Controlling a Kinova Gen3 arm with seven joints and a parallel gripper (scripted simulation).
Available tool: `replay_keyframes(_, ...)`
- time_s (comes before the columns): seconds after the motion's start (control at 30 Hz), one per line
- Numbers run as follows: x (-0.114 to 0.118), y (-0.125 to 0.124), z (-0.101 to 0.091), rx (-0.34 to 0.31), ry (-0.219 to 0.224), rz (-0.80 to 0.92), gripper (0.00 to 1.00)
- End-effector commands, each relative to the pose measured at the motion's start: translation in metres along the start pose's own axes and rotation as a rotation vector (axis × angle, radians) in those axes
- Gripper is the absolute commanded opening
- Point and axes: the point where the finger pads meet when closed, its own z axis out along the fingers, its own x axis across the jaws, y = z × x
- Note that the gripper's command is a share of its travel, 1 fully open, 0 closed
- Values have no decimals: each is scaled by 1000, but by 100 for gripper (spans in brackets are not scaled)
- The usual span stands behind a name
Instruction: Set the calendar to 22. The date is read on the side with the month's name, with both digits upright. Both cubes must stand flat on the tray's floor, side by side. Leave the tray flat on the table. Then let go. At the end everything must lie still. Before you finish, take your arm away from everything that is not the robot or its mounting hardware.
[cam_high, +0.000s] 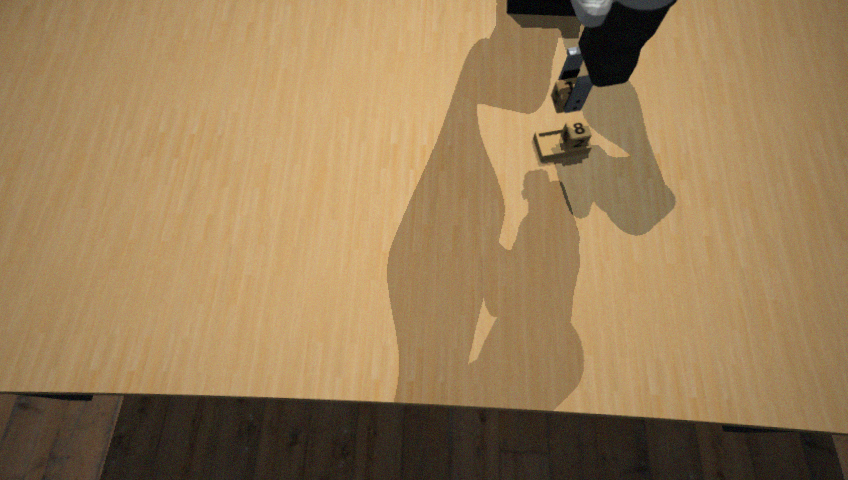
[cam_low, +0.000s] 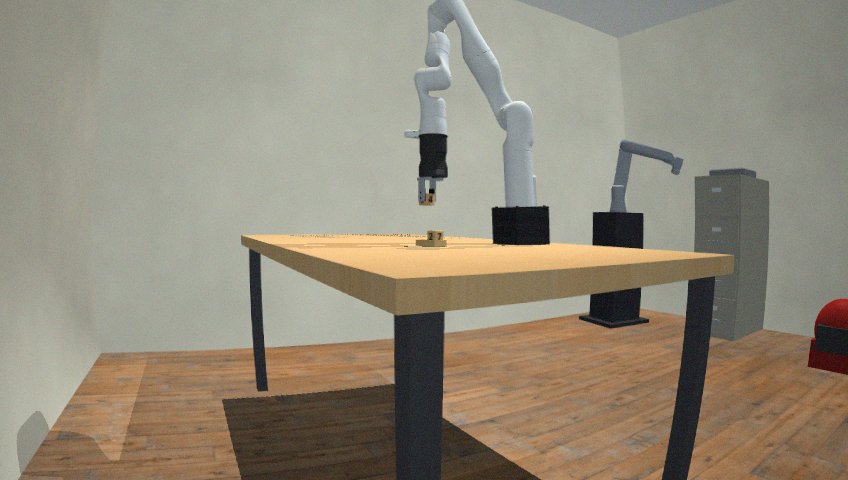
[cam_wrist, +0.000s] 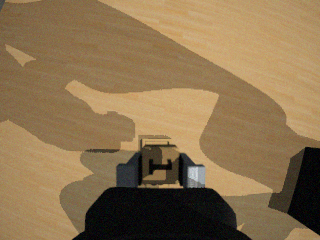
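Observation:
My gripper (cam_low: 426, 201) hangs well above the table and is shut on a wooden number cube (cam_low: 426, 198). The cube sits between the fingers in the wrist view (cam_wrist: 160, 166) and shows a 1 on its upper face in the overhead view (cam_high: 564, 93). The small wooden tray (cam_high: 552, 145) lies flat on the table below and a little to the front of the gripper. A second cube (cam_high: 576, 134) stands in the tray's right half with 8 on top and a 2 on its front side. The tray's left half is empty. The tray and that cube also show in the side view (cam_low: 432, 239).
The arm's black base (cam_low: 520, 224) stands on the table behind the tray and shows at the right edge of the wrist view (cam_wrist: 303, 190). A second arm on a black pedestal (cam_low: 617, 228) and a grey cabinet (cam_low: 731, 249) stand beyond the table.

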Motion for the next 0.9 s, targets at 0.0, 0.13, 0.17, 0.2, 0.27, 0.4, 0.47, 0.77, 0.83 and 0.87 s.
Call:
replay_keyframes(0.0, -1, 2, -1, 2, -5, -4, 60)
replay_keyframes(0.13, -1, 2, -1, 2, -5, -4, 60)
replay_keyframes(0.17, -1, 2, -1, 2, -5, -4, 60)
replay_keyframes(0.2, 0, 2, 0, 2, -4, -4, 60)
replay_keyframes(0.27, -1, 3, 1, 1, -6, -4, 60)
replay_keyframes(0.4, -3, 5, 7, -5, -13, -4, 60)
replay_keyframes(0.47, -3, 5, 12, -5, -13, -4, 60)
replay_keyframes(0.77, -3, 4, 36, -2, -11, -4, 60)
replay_keyframes(0.83, -3, 5, 42, -3, -11, -4, 60)
replay_keyframes(0.87, -3, 5, 46, -3, -11, -4, 60)
